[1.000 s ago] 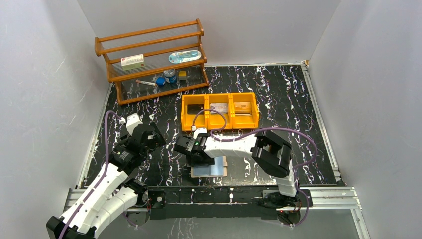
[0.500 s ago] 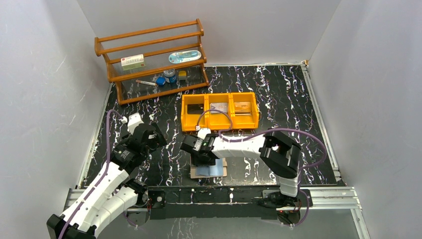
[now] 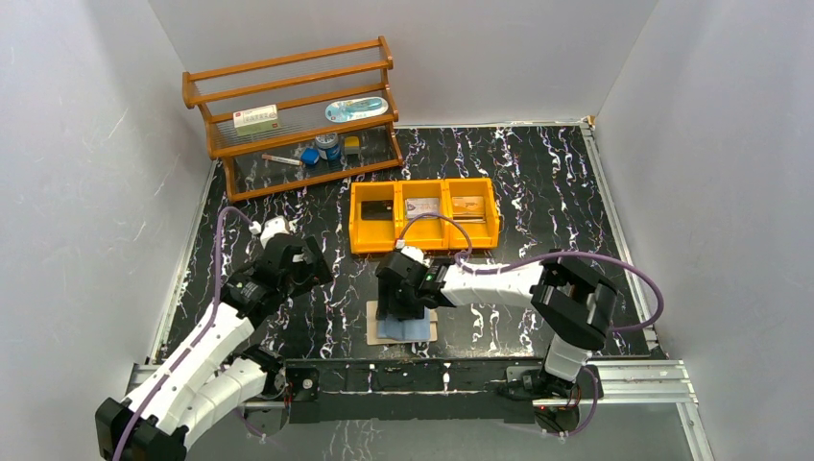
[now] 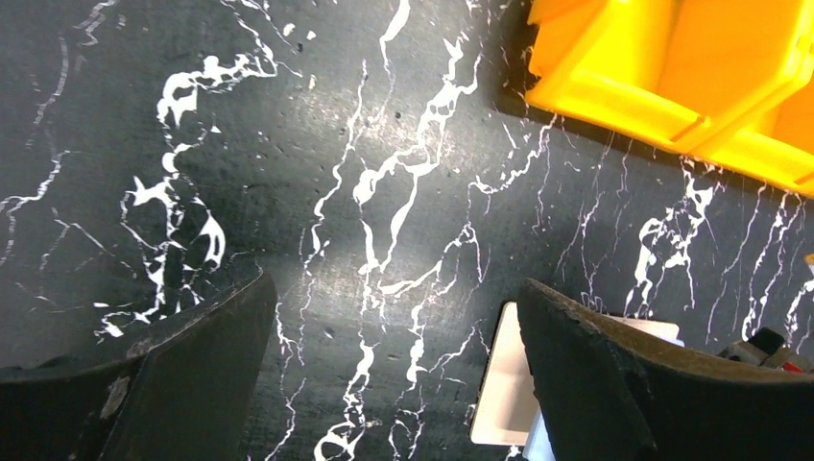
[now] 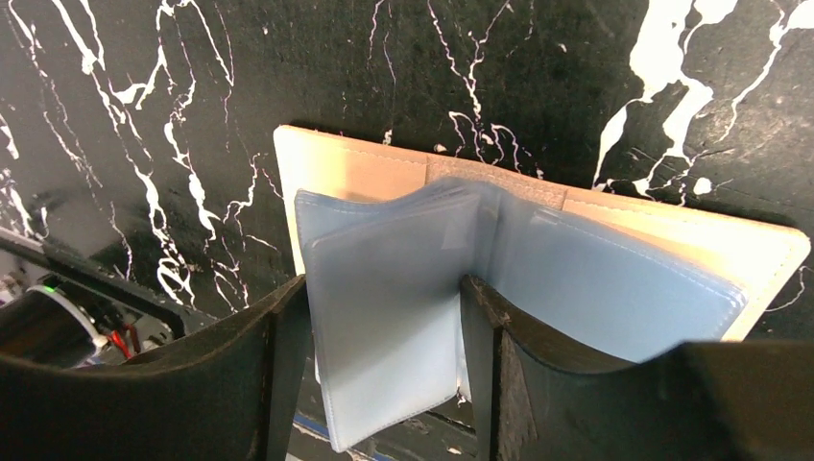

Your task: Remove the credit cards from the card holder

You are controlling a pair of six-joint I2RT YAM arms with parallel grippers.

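Top view: cannot see all of card holder (image 3: 419,331), covered by right gripper (image 3: 400,315); only its near half and left side exposed. Cannot read faces of credit cards (image 3: 423,206) in yellow bin (image 3: 357,235): too small.

Right wrist: cannot tell whether the pale blue leaf between the jaws carries a card, nor whether pinched or merely straddled. Holder's lower part hidden behind both fingers (image 5: 240,384).

Left wrist: bin cropped beyond the jaws by top and right edges. Holder corner half hidden behind one finger of left gripper (image 4: 392,317), cut off at bottom.

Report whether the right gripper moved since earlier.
Hardly: right gripper, over the card holder, turned nearly in place, below the left compartment of the yellow bin.
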